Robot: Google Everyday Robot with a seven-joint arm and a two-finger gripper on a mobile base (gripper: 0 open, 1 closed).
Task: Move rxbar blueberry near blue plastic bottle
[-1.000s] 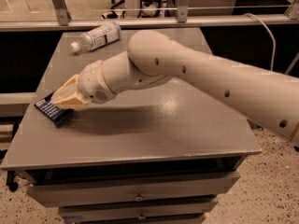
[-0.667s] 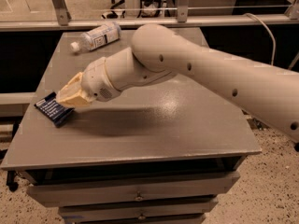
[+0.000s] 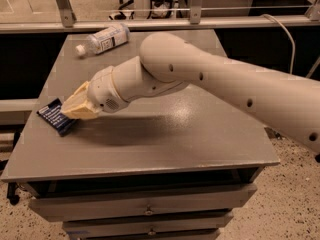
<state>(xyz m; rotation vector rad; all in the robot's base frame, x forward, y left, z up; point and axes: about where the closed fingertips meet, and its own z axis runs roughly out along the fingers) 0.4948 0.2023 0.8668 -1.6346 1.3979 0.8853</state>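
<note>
The gripper [image 3: 69,112] covers the snack bar [image 3: 50,115] — its hold I cannot tell — and a nudge could shove it off the table [image 3: 200,134].

On a table [image 3: 190,144] filling the middle of the frame, the rxbar blueberry [image 3: 52,117] lies at the left edge, with the gripper [image 3: 67,111] over its right end. The arm [image 3: 225,84] reaches in from the right of the frame, crossing above the tabletop. The blue plastic bottle [image 3: 103,39] lies on its side near the table's far left corner, upper left of the frame, well apart from the bar. Drawers [image 3: 150,210] sit below the tabletop; a rail [image 3: 165,24] runs behind.
</note>
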